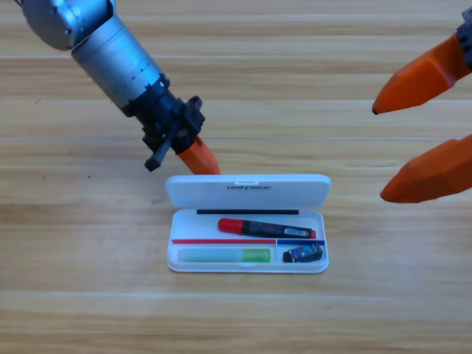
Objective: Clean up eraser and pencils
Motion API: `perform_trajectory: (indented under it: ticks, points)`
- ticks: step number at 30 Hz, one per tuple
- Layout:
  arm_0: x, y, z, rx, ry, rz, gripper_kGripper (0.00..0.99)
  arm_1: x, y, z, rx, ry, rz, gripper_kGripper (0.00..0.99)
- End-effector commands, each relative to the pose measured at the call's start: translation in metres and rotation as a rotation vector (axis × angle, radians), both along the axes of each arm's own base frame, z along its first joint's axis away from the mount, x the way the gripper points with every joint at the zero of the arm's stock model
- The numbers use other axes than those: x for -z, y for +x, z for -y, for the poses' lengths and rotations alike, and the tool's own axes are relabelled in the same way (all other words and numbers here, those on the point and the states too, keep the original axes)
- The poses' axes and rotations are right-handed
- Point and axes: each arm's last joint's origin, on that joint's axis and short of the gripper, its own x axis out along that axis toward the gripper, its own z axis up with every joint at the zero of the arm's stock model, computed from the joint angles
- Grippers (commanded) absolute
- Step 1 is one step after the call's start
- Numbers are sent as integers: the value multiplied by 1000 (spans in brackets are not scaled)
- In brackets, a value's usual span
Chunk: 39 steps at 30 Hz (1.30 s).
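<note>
A white case point(172, 259) lies open at the table's middle, its lid point(295, 190) tipped up from the back edge. The black pencil with a red end point(265, 227) lies in the long upper compartment. Below it on the left rests the pale green-white pencil point(225, 255). The small dark eraser point(304, 254) sits in the lower right compartment. My left gripper point(200, 159) points down behind the lid's left end, its orange tip touching the lid, jaws together and holding nothing. My right gripper point(380, 153) waits at the right edge, open and empty.
The left arm's grey body point(110, 48) slants in from the top left corner over the wooden table point(88, 295). The right gripper's big orange jaws hang over the table to the right of the case.
</note>
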Motion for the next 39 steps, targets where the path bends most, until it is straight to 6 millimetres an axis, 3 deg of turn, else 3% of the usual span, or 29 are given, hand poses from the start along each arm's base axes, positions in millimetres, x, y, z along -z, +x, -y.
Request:
perform_trajectory:
  ticks: [1, 18, 39]
  points:
    - [12, -11, 9, 38, 26, -26, 0, 22, 6, -14, -38, -40, -56, 946]
    - [41, -29, 17, 90, 40, -48, 0, 28, 7, -22, -64, -50, -83, 946]
    - [54, -45, 24, 108, 51, -62, 0, 33, 9, -28, -71, -65, -97, 946]
